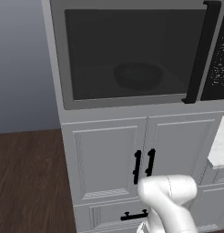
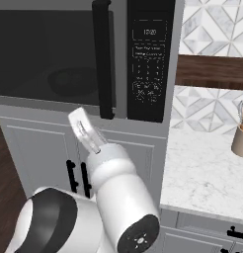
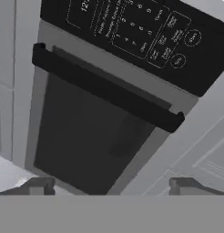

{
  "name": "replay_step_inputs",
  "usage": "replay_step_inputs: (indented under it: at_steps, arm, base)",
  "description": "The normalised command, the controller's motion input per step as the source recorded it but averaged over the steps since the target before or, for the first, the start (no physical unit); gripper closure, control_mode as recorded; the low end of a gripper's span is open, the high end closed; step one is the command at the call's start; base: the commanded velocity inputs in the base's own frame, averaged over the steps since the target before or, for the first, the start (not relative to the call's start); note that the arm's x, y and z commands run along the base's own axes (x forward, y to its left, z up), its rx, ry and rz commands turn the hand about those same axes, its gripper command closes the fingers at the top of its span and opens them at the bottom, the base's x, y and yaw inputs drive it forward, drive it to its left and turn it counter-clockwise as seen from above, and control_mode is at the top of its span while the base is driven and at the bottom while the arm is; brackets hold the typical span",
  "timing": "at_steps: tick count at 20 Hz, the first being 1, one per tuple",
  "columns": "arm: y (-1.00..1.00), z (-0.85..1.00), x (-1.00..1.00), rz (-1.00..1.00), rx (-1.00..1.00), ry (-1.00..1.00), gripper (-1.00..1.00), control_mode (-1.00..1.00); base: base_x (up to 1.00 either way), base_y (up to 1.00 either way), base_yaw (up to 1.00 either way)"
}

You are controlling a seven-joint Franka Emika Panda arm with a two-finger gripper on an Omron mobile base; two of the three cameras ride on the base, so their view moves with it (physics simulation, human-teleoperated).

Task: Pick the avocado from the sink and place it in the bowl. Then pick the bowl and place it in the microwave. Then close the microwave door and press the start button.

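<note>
The microwave door (image 1: 132,54) stands shut, its long black bar handle (image 1: 202,50) on the right side. Behind the tinted glass the black bowl (image 1: 137,75) rests dimly on the turntable; the right base view shows the bowl (image 2: 74,81) the same way. The avocado is hidden and the sink is out of view. The black control panel (image 2: 149,59) is right of the handle (image 2: 102,59). My gripper (image 3: 113,186) is open and holds nothing, its fingertips (image 3: 41,185) wide apart, facing the door handle (image 3: 104,86) and control panel (image 3: 132,32) at a rolled angle, a short way off.
Below the microwave are grey cabinet doors with black handles (image 1: 143,166) and a drawer. A white marble counter (image 2: 207,173) runs to the right, with a beige utensil holder (image 2: 240,138) at the tiled wall. Dark wood floor (image 1: 27,182) lies to the left.
</note>
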Motion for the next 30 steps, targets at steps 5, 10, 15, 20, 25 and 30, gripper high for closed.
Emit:
replay_step_inputs:
  at_steps: [5, 10, 15, 20, 25, 30]
  arm:
    - [-0.37, -0.03, 0.68, 0.0, 0.61, 0.37, -1.0, -1.0]
    - [-0.06, -0.18, 0.89, 0.0, 0.23, 0.39, -1.0, -1.0]
    - [-0.06, -0.26, 0.09, 0.0, 0.15, 0.27, -1.0, -1.0]
    - [-0.08, -0.03, -0.01, 0.0, 0.17, 0.18, -1.0, -1.0]
    - [-0.29, 0.0, 0.08, -0.04, 0.19, 0.14, -1.0, -1.0]
    - [-0.17, -0.02, 0.47, -0.02, 0.18, 0.16, -1.0, -1.0]
  base:
    - [0.0, 0.0, 0.0]
    - [0.0, 0.0, 0.0]
    - [0.0, 0.0, 0.0]
    - [0.0, 0.0, 0.0]
    - [0.0, 0.0, 0.0]
    - [0.0, 0.0, 0.0]
